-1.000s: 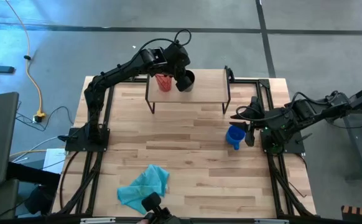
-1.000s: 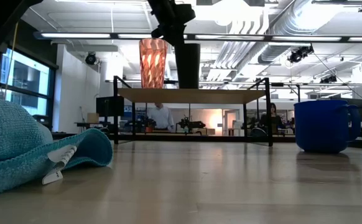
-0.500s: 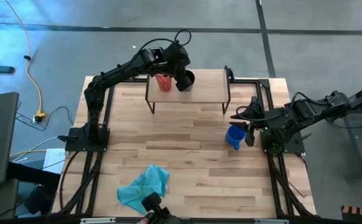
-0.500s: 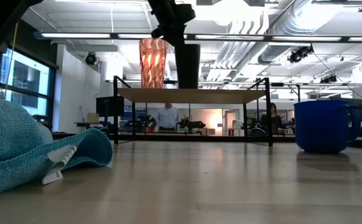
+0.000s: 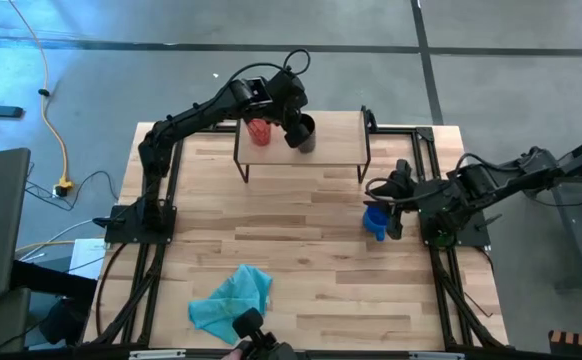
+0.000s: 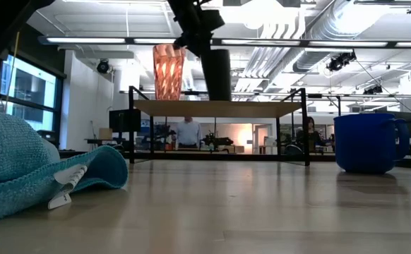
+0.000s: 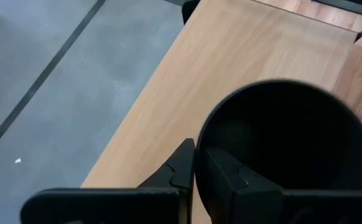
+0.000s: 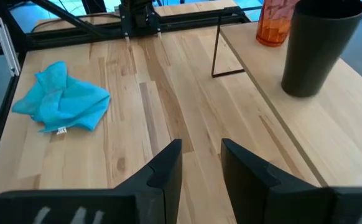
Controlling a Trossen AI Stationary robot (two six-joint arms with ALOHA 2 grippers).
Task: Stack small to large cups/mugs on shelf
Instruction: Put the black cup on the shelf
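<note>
The black cup (image 5: 303, 131) stands on the light-wood shelf (image 5: 336, 140), with the red ribbed tumbler (image 5: 259, 131) upright on its base to its left. My left gripper (image 7: 196, 163) is at the cup's rim, shut on it. The cup (image 8: 321, 46) and the tumbler (image 8: 277, 22) also show in the right wrist view. The blue mug (image 5: 376, 220) sits on the tabletop near the right edge. My right gripper (image 5: 384, 206) hovers open above it; the low view shows the mug (image 6: 368, 143) with no finger near it. My left gripper holds the black cup by its rim (image 7: 201, 144), the wall between the two fingers: one finger (image 7: 227, 177) inside the cup, the other (image 7: 182, 165) outside. The fingers come from above, pointing down. The cup's base (image 6: 218, 97) is on the shelf board.
A teal cloth (image 5: 233, 297) lies crumpled near the table's near edge, left of centre. The shelf stands on thin black legs (image 6: 305, 127) at the far edge. Bare butcher-block tabletop (image 5: 301, 220) lies between shelf, mug and cloth. People move in the room beyond.
My left gripper has moved the black cup a little toward the right along the shelf. The red tumbler has shifted slightly toward the left, so the gap between the two has widened. My right gripper has moved only slightly, over the blue mug, which has stayed put.
</note>
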